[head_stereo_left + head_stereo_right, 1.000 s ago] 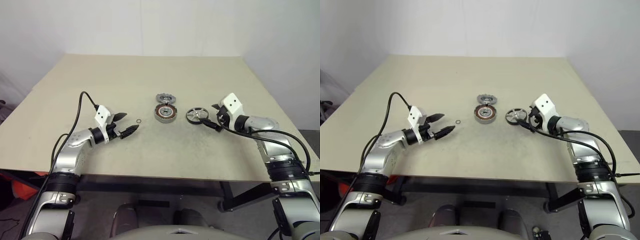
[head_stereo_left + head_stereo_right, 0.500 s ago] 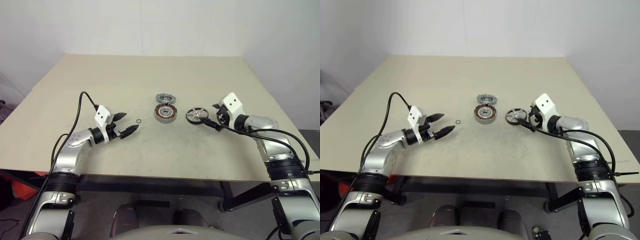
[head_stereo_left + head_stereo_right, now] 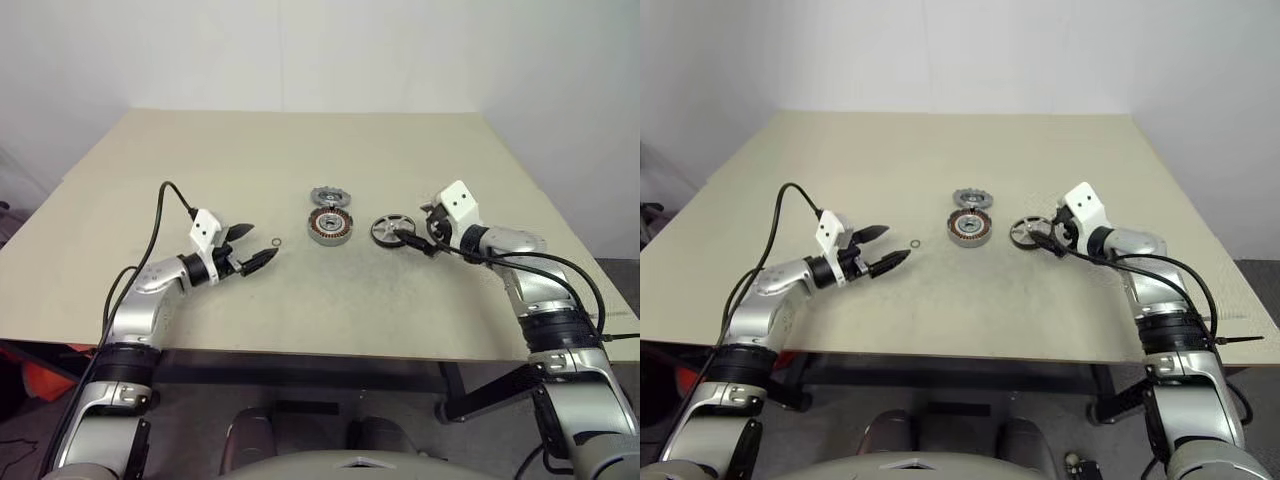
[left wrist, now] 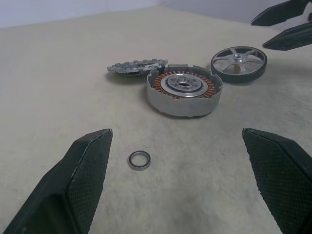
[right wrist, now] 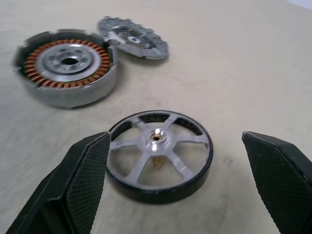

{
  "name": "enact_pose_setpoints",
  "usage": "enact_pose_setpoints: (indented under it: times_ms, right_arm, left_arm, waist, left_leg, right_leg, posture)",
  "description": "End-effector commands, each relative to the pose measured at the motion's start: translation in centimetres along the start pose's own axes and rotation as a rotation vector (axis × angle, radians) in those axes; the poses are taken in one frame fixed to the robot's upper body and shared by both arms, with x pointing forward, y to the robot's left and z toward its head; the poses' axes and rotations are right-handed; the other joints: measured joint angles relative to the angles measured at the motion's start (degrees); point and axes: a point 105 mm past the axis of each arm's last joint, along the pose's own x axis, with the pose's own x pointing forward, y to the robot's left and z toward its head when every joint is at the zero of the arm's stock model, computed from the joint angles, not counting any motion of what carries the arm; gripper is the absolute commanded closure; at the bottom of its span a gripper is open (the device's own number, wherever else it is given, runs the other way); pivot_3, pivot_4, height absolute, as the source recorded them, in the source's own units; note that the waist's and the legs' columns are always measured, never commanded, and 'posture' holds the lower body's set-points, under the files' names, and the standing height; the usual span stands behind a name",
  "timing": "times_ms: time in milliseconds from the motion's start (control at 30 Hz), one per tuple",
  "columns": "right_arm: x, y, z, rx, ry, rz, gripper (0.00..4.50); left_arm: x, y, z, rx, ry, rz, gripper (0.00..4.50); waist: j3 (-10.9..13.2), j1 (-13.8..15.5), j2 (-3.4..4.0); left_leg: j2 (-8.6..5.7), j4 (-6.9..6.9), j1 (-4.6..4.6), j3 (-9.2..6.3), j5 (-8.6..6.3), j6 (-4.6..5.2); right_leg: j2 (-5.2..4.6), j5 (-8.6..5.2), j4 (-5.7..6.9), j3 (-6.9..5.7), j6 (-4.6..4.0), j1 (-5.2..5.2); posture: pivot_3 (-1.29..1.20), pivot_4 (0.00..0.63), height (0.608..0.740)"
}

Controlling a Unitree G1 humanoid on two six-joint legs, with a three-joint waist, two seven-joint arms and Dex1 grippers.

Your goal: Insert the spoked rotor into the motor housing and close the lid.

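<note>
The spoked rotor lies flat on the table, a dark rim with pale spokes. My right gripper is open just to its right, and in the right wrist view the fingers stand on either side of the rotor without touching it. To the rotor's left sits the motor housing, its copper windings facing up. The notched lid lies just behind the housing, leaning on its rim. My left gripper hovers open and empty left of the housing.
A tiny loose metal ring lies on the table right in front of the left gripper. The table's front edge runs close below both arms. A pale wall stands behind the table.
The right wrist has turned slightly, bringing its fingers a touch nearer the spoked rotor. The left arm and all parts have stayed put.
</note>
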Motion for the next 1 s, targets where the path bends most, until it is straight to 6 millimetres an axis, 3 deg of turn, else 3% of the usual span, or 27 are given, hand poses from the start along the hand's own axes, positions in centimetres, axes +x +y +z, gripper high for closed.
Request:
enact_pose_setpoints:
  times_ms: [33, 467, 700, 1000]
  right_arm:
    - [1.0, -0.3, 1.4, -0.022, -0.024, -0.033, 0.05]
    - [2.8, 0.1, 1.3, -0.033, -0.002, -0.048, 0.05]
    - [2.6, -0.3, 0.3, -0.035, 0.025, -0.072, 0.05]
    - [1.5, -1.5, 1.6, 0.045, -0.037, -0.115, 0.05]
  left_arm:
    - [0.3, 0.3, 1.7, 0.041, -0.05, 0.004, 0.0]
    - [0.0, 0.2, 1.5, 0.039, -0.046, 0.023, 0.0]
    - [-0.2, 0.2, 1.5, 0.038, -0.044, 0.03, 0.0]
    - [-0.2, 0.3, 1.4, 0.039, -0.037, 0.03, 0.0]
  waist:
    - [0.0, 0.0, 0.0]
    - [0.0, 0.01, 0.0]
    - [0.0, 0.01, 0.0]
    - [0.0, 0.02, 0.0]
  left_leg:
    - [0.0, 0.0, 0.0, 0.0, 0.0, -0.01]
    - [0.0, 0.0, -0.03, 0.0, 0.03, -0.05]
    - [0.0, 0.0, -0.03, 0.0, 0.02, -0.04]
    - [-0.01, 0.0, -0.03, 0.0, 0.02, -0.04]
  right_leg:
    - [0.0, 0.0, 0.0, 0.0, 0.0, 0.0]
    - [0.0, -0.01, 0.03, 0.0, -0.01, -0.03]
    - [0.0, -0.01, 0.04, 0.0, -0.01, -0.03]
    - [0.0, -0.01, 0.04, 0.0, -0.01, -0.03]
  posture:
    - [0.0, 0.0, 0.74]
    - [0.0, 0.0, 0.74]
    - [0.0, 0.0, 0.74]
    - [0.0, 0.0, 0.74]
